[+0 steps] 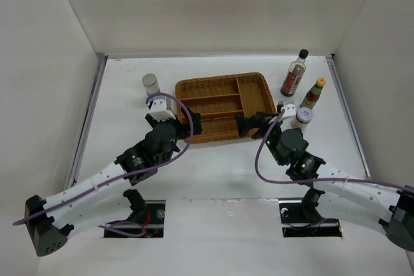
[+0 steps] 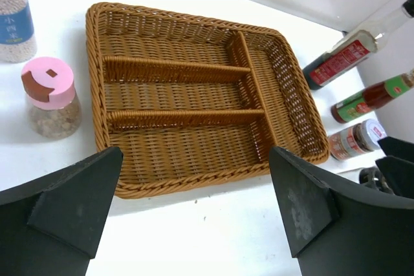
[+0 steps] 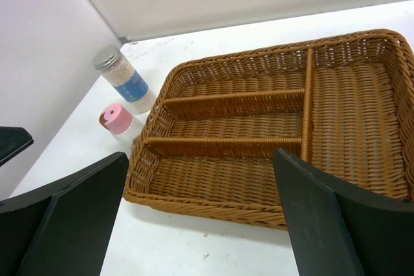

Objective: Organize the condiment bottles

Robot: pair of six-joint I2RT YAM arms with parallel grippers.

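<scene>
Closest in, at the near edge of the worktop [image 1: 226, 172]: two arm bases, bolted side by side. Reaching from them toward the middle: left gripper [image 2: 195, 156] and right gripper [image 3: 200, 156], each high over the worktop and just short of the near rim of the wicker tray [image 1: 224, 79]. Jaws of both spread wide, pinching nothing, with the tray framed between the black fingers in each wrist view.

Lying mid-worktop: the tray, with three long compartments on its left side and one crosswise compartment on its right.

Standing upright on the worktop, outside the tray, every bottle and jar.
- Off the tray's far left corner: tall silver-lidded jar [image 1: 151, 84] of pale grains with a blue label.
- Just beside it, nearer the left gripper: short pink-lidded jar [image 2: 50, 97] with brownish contents.
- Off the tray's far right corner, toward the far right corner of the worktop: dark-sauce bottle [image 1: 294, 74] with black cap and red label.
- Near that, a little closer to the right edge: yellow-capped bottle [image 1: 313, 94], red and green.
- Nearer again, beside the tray's near right corner and close to the right gripper: short red-labelled jar [image 1: 302, 117] with a silver lid.
</scene>
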